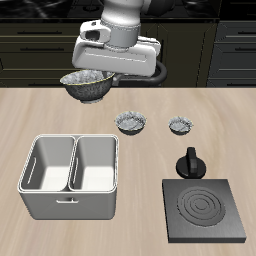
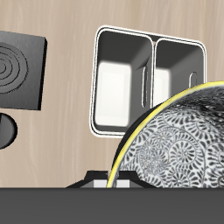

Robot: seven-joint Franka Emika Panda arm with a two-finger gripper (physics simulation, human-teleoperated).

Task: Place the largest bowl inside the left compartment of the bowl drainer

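Note:
The largest bowl, dark outside with a yellow rim and a speckled inside, hangs in the air above the table, behind the bowl drainer. My gripper is shut on its rim from above. The wrist view is filled only at the lower right by the bowl, and my fingertips show at the bottom there. The drainer is a light grey tub with two empty wells. I take the left compartment to be the well farther from the stove plate; the bowl partly covers that well in the wrist view.
A medium speckled bowl and the smallest speckled bowl stand on the table beside the drainer's far end. A black stove plate lies near the front edge, with a black knobbed object just behind it.

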